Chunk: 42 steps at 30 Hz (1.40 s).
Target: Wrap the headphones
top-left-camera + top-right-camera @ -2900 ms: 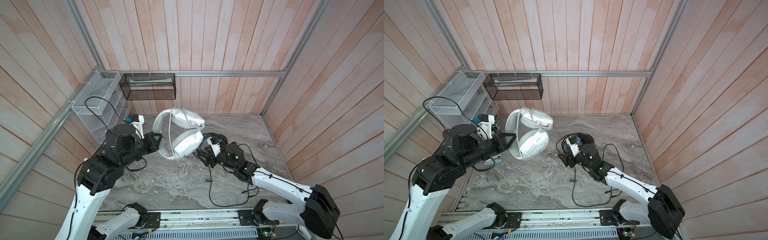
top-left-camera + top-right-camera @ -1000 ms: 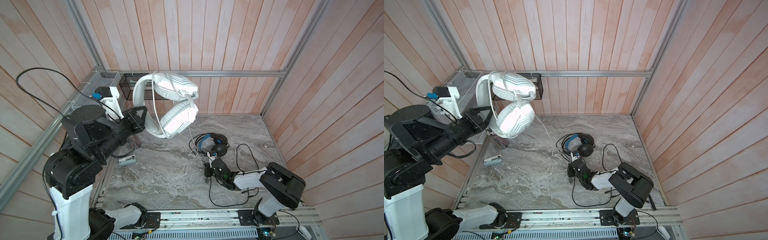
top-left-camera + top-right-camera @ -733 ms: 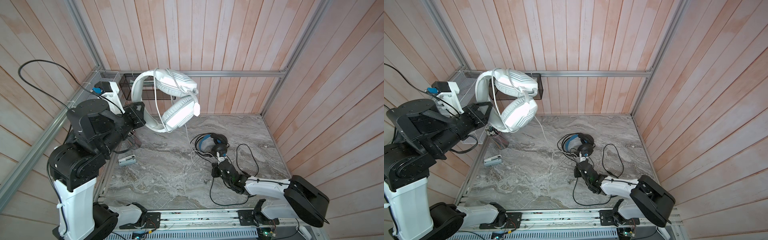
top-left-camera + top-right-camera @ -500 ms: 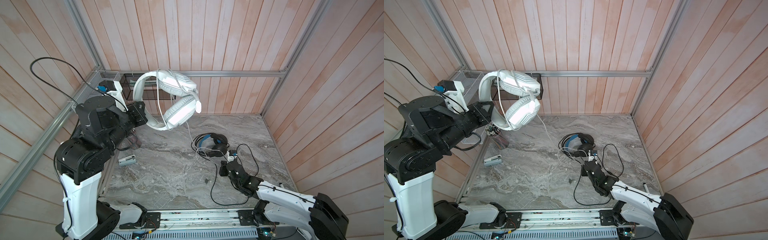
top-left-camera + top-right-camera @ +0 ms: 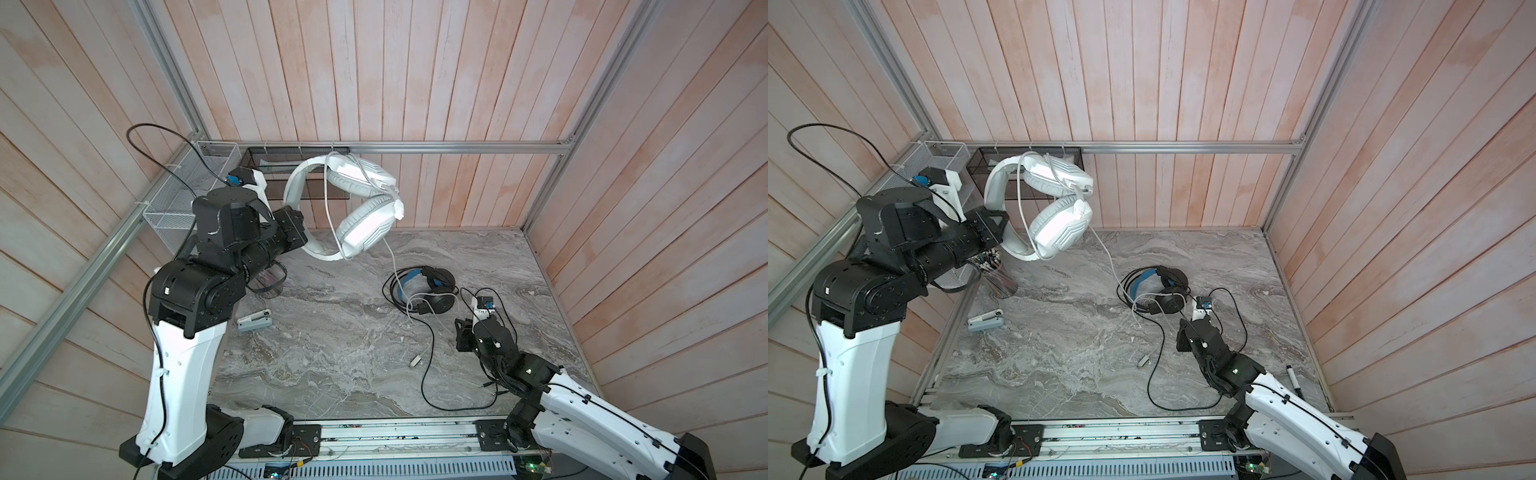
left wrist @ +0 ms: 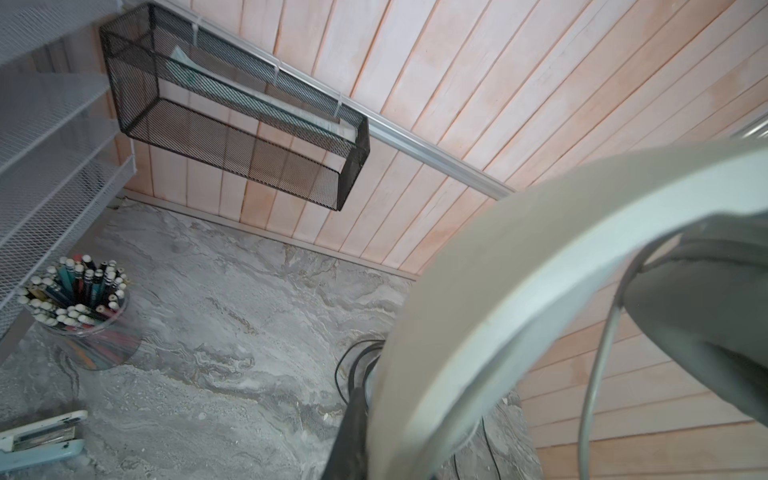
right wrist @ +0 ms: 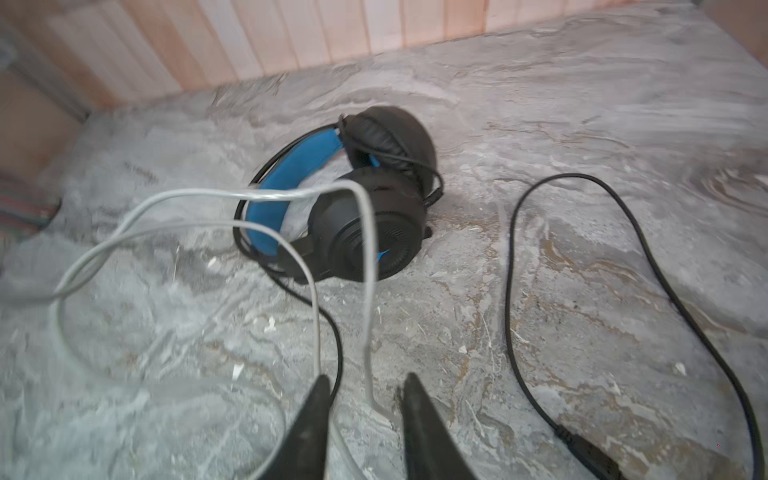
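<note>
My left gripper [image 5: 301, 232] is raised high at the back left, shut on the headband of the white headphones [image 5: 361, 208] [image 5: 1054, 220]. In the left wrist view that headband [image 6: 519, 291] fills the frame beside one dark finger [image 6: 351, 432]. The white cable [image 5: 392, 257] hangs down to the table and ends in a plug [image 5: 414, 360]. The black headphones [image 5: 432, 286] [image 7: 365, 199] with the blue-lined band lie on the table, their black cable [image 5: 428, 374] looping forward. My right gripper [image 5: 461, 338] [image 7: 366, 378] is low beside them, open, with the white cable loose between its fingers.
A black mesh basket [image 5: 291, 166] and a white wire rack [image 5: 187, 195] hang on the back-left walls. A cup of pencils [image 6: 83, 316] and a stapler [image 5: 254, 322] stand at the left. A marker [image 5: 1293, 380] lies near the right wall.
My right gripper has narrowed and slid right, away from the black headphones' front. The white cable is now loose between its fingers. The left arm has shifted the white headphones slightly.
</note>
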Each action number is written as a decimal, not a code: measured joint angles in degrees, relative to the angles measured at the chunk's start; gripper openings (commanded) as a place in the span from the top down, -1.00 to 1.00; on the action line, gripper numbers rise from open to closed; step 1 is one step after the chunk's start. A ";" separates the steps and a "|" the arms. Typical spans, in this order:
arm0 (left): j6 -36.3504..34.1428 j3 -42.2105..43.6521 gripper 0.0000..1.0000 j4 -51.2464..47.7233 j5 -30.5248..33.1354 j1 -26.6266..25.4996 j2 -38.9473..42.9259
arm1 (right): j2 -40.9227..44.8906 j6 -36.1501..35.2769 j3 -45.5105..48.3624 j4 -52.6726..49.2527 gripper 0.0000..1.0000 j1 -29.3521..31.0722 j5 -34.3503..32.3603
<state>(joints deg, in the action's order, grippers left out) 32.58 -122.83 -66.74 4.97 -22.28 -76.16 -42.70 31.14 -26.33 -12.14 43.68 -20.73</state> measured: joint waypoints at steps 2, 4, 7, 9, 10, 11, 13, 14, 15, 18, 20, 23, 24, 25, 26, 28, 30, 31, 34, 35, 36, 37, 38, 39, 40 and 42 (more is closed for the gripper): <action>0.17 0.17 1.00 -0.59 -1.33 0.00 -0.11 | 3.43 -0.74 1.33 1.07 -0.20 0.07 4.59; 0.26 0.17 1.00 -0.87 -2.27 0.00 -0.11 | 6.67 -1.68 2.29 2.84 -0.29 0.15 8.76; 0.48 1.33 1.00 -0.94 -3.54 0.00 0.44 | 8.74 -3.34 2.89 8.52 -0.37 0.61 15.06; 0.66 3.10 1.00 -1.05 -4.13 0.00 1.01 | 7.85 -4.22 3.78 15.02 -0.41 1.27 18.86; 0.66 3.63 1.00 -1.11 -4.26 0.00 1.07 | 6.82 -4.61 4.42 18.53 -0.43 1.60 20.35; 0.66 4.11 1.00 -1.31 -4.46 0.00 1.05 | 5.01 -5.07 5.29 22.91 -0.43 2.10 21.77; 0.68 4.81 1.00 -1.62 -4.59 0.00 0.87 | 0.39 -6.23 6.47 30.32 -0.44 3.06 23.78; 0.68 5.01 1.00 -1.86 -4.57 0.00 0.76 | -2.64 -7.08 6.78 34.03 -0.45 3.61 24.72; 0.68 5.18 1.00 -1.95 -4.57 0.00 0.72 | -5.66 -7.82 6.88 37.20 -0.45 4.04 25.44; 0.90 5.99 1.00 -2.16 -4.52 0.00 0.61 | -15.85 -10.25 6.49 47.58 -0.44 4.79 27.04; 1.22 6.95 1.00 -2.36 -4.50 0.00 0.66 | -23.17 -11.76 5.20 52.83 -0.43 4.94 27.34; 1.55 8.50 1.00 -2.84 -4.28 0.00 0.74 | -33.97 -13.40 1.05 58.66 -0.40 4.94 28.55; 1.53 8.59 1.00 -3.21 -4.15 0.00 0.70 | -36.65 -13.66 -0.33 60.26 -0.39 4.94 28.94; 1.53 8.59 1.00 -3.65 -3.85 0.00 0.63 | -39.71 -13.81 -1.99 62.18 -0.39 4.92 29.44; 1.53 8.57 1.00 -3.98 -3.56 0.00 0.66 | -42.58 -13.92 -3.52 64.32 -0.39 4.90 29.94; 1.55 8.57 1.00 -4.07 -3.21 0.00 0.74 | -47.19 -13.75 -5.86 68.00 -0.37 4.66 31.47; 1.55 8.52 1.00 -4.09 -2.99 0.00 0.74 | -51.17 -13.33 -7.78 71.06 -0.36 4.50 33.27; 1.55 8.52 1.00 -4.13 -2.95 0.00 0.74 | -52.98 -12.96 -8.55 72.57 -0.35 4.46 34.23; 1.53 8.52 1.00 -4.37 -2.73 0.00 0.74 | -57.24 -11.37 -9.31 76.94 -0.37 4.44 36.57; 1.53 8.52 1.00 -4.46 -2.60 0.00 0.74 | -58.51 -10.69 -9.31 78.31 -0.37 4.46 37.29; 1.53 8.52 1.00 -4.44 -2.58 0.00 0.74 | -59.41 -10.14 -9.31 79.34 -0.36 4.48 37.73; 1.55 8.52 1.00 -4.44 -2.54 0.00 0.72 | -60.35 -9.57 -9.31 80.43 -0.35 4.55 38.16; 1.53 8.52 1.00 -4.44 -2.51 0.00 0.72 | -61.22 -9.07 -9.31 81.55 -0.33 4.70 38.58; 1.53 8.52 1.00 -4.44 -2.54 0.00 0.72 | -61.96 -8.70 -9.35 82.27 -0.31 4.96 38.73; 1.55 8.50 1.00 -4.44 -2.51 0.00 0.68 | -62.71 -8.41 -9.40 82.84 -0.25 5.38 38.82; 1.55 8.50 1.00 -4.44 -2.51 0.00 0.55 | -64.11 -8.02 -9.73 83.47 -0.07 6.32 38.84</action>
<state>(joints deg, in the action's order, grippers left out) 34.13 -114.32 -71.18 2.46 -22.28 -75.61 -106.80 23.11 -36.05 71.33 50.00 18.11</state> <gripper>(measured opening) 0.108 0.612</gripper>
